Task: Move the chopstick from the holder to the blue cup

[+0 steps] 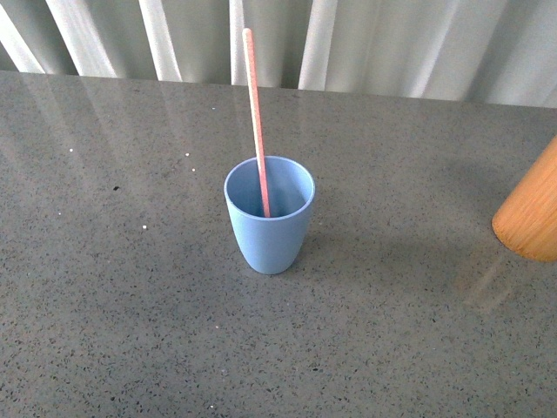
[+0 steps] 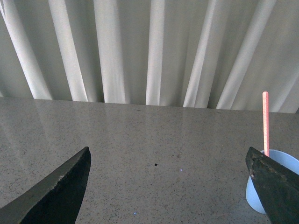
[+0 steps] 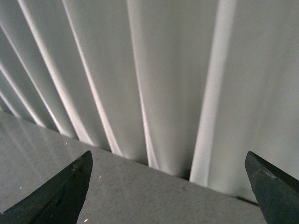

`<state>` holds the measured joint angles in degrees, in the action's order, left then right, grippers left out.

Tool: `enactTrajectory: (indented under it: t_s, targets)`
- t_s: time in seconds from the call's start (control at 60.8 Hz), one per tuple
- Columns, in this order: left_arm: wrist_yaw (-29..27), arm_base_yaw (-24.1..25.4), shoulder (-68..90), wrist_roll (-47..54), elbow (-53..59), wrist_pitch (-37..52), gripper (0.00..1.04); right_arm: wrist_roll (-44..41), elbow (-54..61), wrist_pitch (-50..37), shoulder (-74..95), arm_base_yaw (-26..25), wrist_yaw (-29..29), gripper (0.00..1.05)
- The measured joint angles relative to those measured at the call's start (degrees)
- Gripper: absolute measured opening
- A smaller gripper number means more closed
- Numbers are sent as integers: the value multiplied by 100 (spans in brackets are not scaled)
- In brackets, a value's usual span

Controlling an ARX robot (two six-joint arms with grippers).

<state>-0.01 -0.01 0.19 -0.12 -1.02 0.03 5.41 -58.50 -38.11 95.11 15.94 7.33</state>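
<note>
A light blue cup stands upright near the middle of the grey table. One pinkish-red chopstick stands in it, leaning back and a little left. The tan-orange holder is cut off by the right edge of the front view, and its top is out of view. Neither arm shows in the front view. My left gripper is open and empty, with the cup and chopstick just beyond one of its fingers. My right gripper is open and empty, facing the curtain over the table's far edge.
The grey speckled table stretches around the cup. A white pleated curtain hangs behind the table's far edge. A small dark speck lies on the tabletop in the left wrist view.
</note>
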Motion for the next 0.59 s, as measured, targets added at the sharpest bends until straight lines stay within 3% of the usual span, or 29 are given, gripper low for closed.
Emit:
enactTrajectory:
  t_s: [0.411, 0.592]
  targets:
    - [0, 0, 0, 0, 0, 0, 98, 63, 2575, -122, -2186, -1812, 35, 95]
    - [2, 0, 0, 0, 0, 0, 98, -420, 3480, -627, -2645, -1703, -699, 66]
